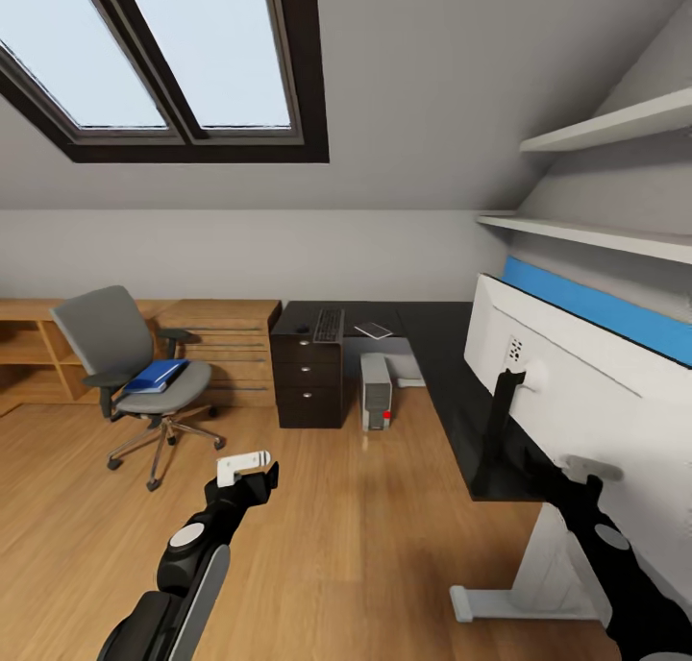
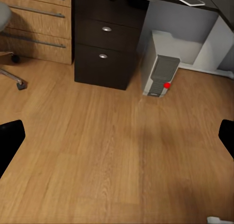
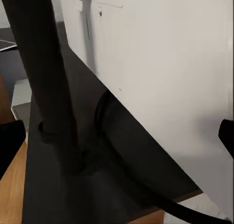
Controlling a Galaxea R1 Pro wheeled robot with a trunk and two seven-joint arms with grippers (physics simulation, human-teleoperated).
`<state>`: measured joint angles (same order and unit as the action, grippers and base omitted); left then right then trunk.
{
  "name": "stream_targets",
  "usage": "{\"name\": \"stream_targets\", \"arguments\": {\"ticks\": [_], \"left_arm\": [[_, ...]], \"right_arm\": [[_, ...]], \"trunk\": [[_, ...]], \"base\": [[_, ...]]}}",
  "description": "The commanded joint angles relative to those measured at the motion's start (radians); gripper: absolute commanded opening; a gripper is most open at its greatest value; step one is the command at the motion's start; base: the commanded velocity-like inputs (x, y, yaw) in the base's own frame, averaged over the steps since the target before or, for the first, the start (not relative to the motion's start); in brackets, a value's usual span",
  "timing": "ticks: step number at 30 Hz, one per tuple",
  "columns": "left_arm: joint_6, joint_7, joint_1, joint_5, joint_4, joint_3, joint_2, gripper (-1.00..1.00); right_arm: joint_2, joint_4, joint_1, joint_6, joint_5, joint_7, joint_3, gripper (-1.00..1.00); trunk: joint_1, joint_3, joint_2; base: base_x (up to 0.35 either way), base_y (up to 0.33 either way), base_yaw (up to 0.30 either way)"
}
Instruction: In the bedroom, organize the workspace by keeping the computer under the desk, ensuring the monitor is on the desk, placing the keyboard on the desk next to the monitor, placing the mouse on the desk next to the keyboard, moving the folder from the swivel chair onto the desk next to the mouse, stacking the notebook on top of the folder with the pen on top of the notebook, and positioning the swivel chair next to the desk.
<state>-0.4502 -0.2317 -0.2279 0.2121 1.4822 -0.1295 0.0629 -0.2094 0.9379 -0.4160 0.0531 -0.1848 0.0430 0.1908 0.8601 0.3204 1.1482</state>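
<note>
Nearest the camera in the head view, the left pincer [image 1: 252, 472] hung over bare wooden floor [image 1: 317, 536], jaws spread wide and grasping nothing; in the left wrist view its dark fingertips [image 2: 9, 141] sat at opposite edges of the frame with only floorboards between them. The right pincer [image 1: 581, 477] was raised at the near end of the surface [image 1: 452, 392], close against the white back of the monitor [image 1: 567, 363]. In the right wrist view its fingertips [image 3: 10, 136] stood far apart — released, holding nothing — with the monitor's black stand [image 3: 46, 87] and white rear panel [image 3: 161, 63] directly ahead of them.

The monitor stood upright on the black surface, its stand [image 1: 500, 421] planted near the front edge. Beyond, the computer [image 1: 376, 392] rested on the floor beneath the far run of the surface, just beside the dark drawer unit [image 1: 308, 378]; a red dot showed on its front panel. On the surface above the drawers lay the keyboard [image 1: 328, 326], and near it, to the right, the notebook [image 1: 373, 330] — pen and mouse too small to make out.

Further left, well apart from the surface, the swivel chair [image 1: 125, 363] stood on the floor before the light wooden cabinets [image 1: 226, 339], the blue folder [image 1: 156, 375] lying flat on its seat. A skylight [image 1: 163, 56] was set in the sloped ceiling above.
</note>
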Motion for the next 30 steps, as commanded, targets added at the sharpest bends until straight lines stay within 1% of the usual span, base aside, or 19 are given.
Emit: {"name": "stream_targets", "arguments": {"ticks": [1,4,5,8,9,11,18,23,30], "left_arm": [[-0.004,-0.009,-0.001,0.011,0.002,-0.002,0.0,1.0],[-0.004,-0.009,-0.001,0.011,0.001,-0.002,0.0,1.0],[-0.003,-0.008,-0.001,0.01,0.001,-0.008,0.0,1.0],[-0.003,-0.01,-0.001,0.01,-0.008,-0.039,0.0,1.0],[-0.002,-0.011,-0.001,0.01,-0.015,-0.059,0.0,1.0],[-0.002,-0.011,-0.001,0.009,-0.018,-0.066,0.0,1.0],[-0.002,-0.01,-0.001,0.009,-0.02,-0.077,0.0,1.0],[-0.003,-0.009,-0.001,0.01,-0.021,-0.08,0.0,1.0],[-0.004,-0.009,-0.001,0.01,-0.036,-0.082,0.0,1.0]], "right_arm": [[-0.001,0.0,0.0,0.002,-0.011,0.006,0.002,1.0],[-0.002,0.002,0.0,-0.012,-0.013,0.006,0.011,1.0],[-0.002,0.002,0.0,-0.018,-0.013,0.006,0.013,1.0],[-0.001,0.002,0.0,-0.019,-0.013,0.006,0.013,1.0],[-0.002,0.002,0.0,-0.019,-0.013,0.006,0.014,1.0],[-0.002,0.002,0.0,-0.019,-0.012,0.006,0.014,1.0],[-0.002,0.001,0.0,-0.019,-0.01,0.006,0.015,1.0],[-0.002,0.001,0.0,-0.019,-0.01,0.006,0.015,1.0],[-0.002,0.001,0.0,-0.018,-0.01,0.007,0.015,1.0]], "trunk": [[0.0,0.001,0.001],[0.0,0.001,0.001],[0.0,0.001,0.001],[0.0,0.001,0.001],[0.0,0.001,0.001],[0.0,0.001,0.001],[0.0,0.001,0.001],[0.0,0.001,0.001],[0.0,0.001,0.001]], "base": [[0.0,-0.268,0.0],[0.0,-0.285,0.0],[0.0,-0.304,0.0],[0.0,-0.305,0.0],[0.0,-0.304,0.0],[0.0,-0.301,0.0],[0.0,-0.274,0.0],[0.007,-0.194,0.0],[0.121,-0.169,0.0]]}}
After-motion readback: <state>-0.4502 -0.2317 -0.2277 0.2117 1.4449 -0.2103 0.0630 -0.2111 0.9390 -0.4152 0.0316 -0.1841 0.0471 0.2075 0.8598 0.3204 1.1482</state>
